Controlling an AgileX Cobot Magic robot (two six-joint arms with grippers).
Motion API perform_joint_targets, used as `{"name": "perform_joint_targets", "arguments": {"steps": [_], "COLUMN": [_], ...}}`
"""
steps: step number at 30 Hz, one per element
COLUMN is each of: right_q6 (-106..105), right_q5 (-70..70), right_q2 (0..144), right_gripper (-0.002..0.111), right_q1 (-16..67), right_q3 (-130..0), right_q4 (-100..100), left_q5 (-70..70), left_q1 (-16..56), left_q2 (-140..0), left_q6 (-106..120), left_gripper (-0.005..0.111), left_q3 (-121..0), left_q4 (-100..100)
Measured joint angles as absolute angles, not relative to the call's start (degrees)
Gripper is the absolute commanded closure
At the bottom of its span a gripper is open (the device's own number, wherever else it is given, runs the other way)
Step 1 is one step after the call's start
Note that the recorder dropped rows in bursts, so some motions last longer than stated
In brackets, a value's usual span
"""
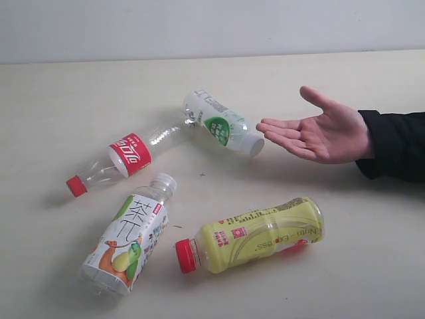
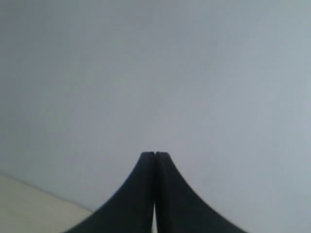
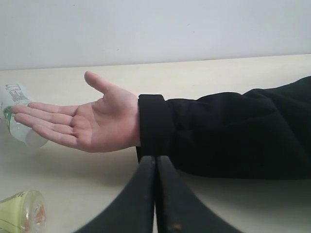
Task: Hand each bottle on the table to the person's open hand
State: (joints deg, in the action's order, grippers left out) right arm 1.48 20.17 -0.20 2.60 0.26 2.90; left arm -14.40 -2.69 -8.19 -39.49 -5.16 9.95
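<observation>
Four bottles lie on their sides on the cream table (image 1: 60,100): a yellow-green bottle with a red cap (image 1: 255,234), a clear bottle with a red label and red cap (image 1: 126,158), a white tea-label bottle (image 1: 129,236), and a white-green label bottle with a white cap (image 1: 222,123). An open hand (image 1: 319,131) hovers palm up beside that last bottle. No gripper shows in the exterior view. My left gripper (image 2: 155,154) is shut, facing a pale wall. My right gripper (image 3: 156,158) is shut, near the person's black sleeve (image 3: 228,131), with the hand (image 3: 90,121) beyond it.
A pale wall (image 1: 212,26) runs behind the table's far edge. The person's forearm in a black sleeve (image 1: 395,143) reaches in from the right. In the right wrist view, the white-green bottle (image 3: 17,119) lies behind the fingers and the yellow-green bottle (image 3: 22,211) lies near.
</observation>
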Motion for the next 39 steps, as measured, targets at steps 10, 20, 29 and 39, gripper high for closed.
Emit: {"name": "perform_joint_targets", "arguments": {"steps": [10,20,29,39], "right_q6": [1.48,1.48,1.48,1.48], "right_q5": [20.17,20.17,20.17,20.17], "right_q2": [-0.20,-0.20,-0.20,-0.20], "right_gripper": [0.108,0.108,0.108,0.108], "right_q1": [2.60,2.60,2.60,2.60], "right_q3": [0.26,0.26,0.26,0.26], "right_q4": [2.90,2.90,2.90,2.90], "left_q5": [9.19,14.97,14.66,8.38], "left_q1": [-2.69,-2.69,-2.69,-2.69], "left_q2": [-36.02,-48.79,-49.60,-49.60], "left_q6": [-33.71,-30.08,-29.53,-28.82], "left_gripper": [0.074,0.002,0.056,0.103], "left_q3": [-28.62,-34.10,-34.10,-34.10], "left_q4": [19.19,19.56,19.56,16.73]}}
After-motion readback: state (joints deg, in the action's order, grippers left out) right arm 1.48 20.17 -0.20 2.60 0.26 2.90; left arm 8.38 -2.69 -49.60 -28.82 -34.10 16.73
